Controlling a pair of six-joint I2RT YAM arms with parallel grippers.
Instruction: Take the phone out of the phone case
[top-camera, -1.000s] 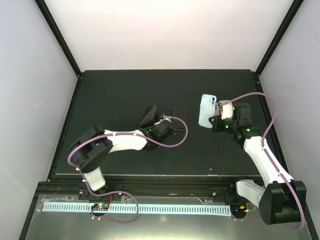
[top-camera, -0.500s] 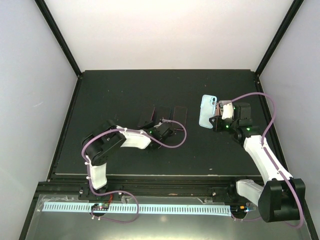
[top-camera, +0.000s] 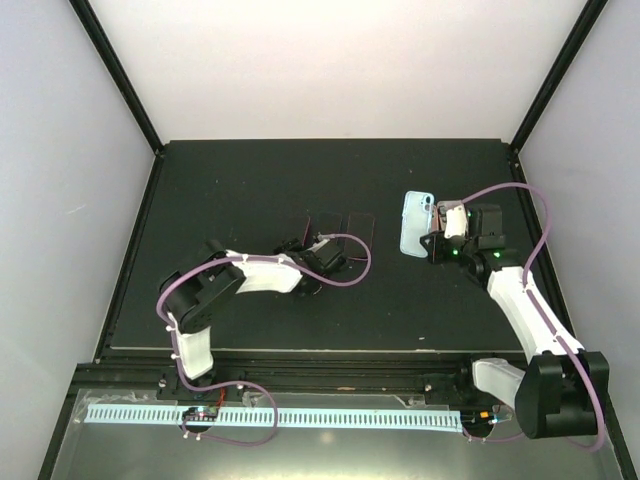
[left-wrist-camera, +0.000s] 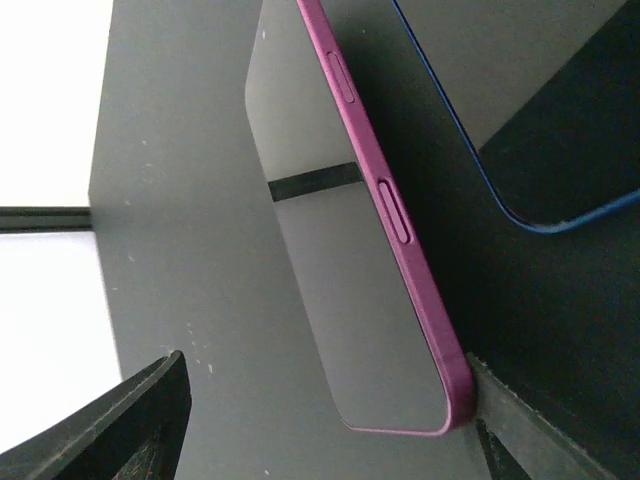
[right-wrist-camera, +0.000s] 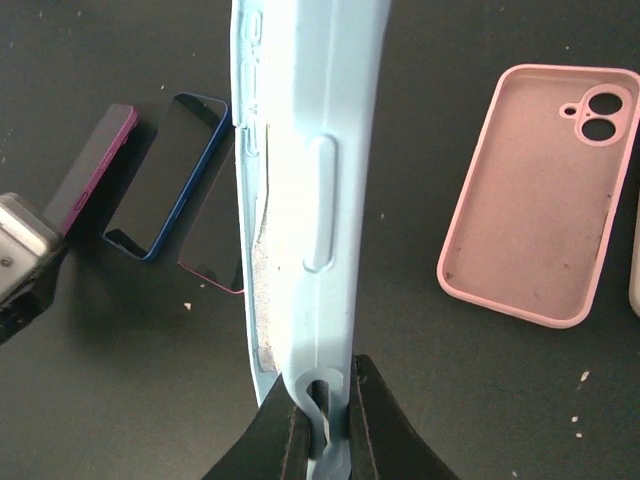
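The light blue phone case (top-camera: 414, 222) hangs upright above the right side of the mat. My right gripper (top-camera: 432, 237) is shut on its bottom edge, and the right wrist view shows the case (right-wrist-camera: 300, 150) edge-on with its opening empty, pinched in that gripper (right-wrist-camera: 325, 410). The phone (left-wrist-camera: 330, 250), with a purple rim and dark screen, lies tilted on the mat (top-camera: 200, 200). My left gripper (left-wrist-camera: 325, 400) stands open around its near end, one finger close to the phone's corner. In the top view the phone (top-camera: 295, 227) lies just beyond the left gripper (top-camera: 300, 248).
A blue-rimmed phone (right-wrist-camera: 170, 175) and a pink-rimmed phone (right-wrist-camera: 215, 245) lie flat beside the purple one. An empty pink case (right-wrist-camera: 540, 190) lies open side up to the right of the held case. The mat has raised black rails along its edges.
The left gripper held the phone tilted above the mat; it has set the phone down still tilted and opened. The right arm and case have stayed still.
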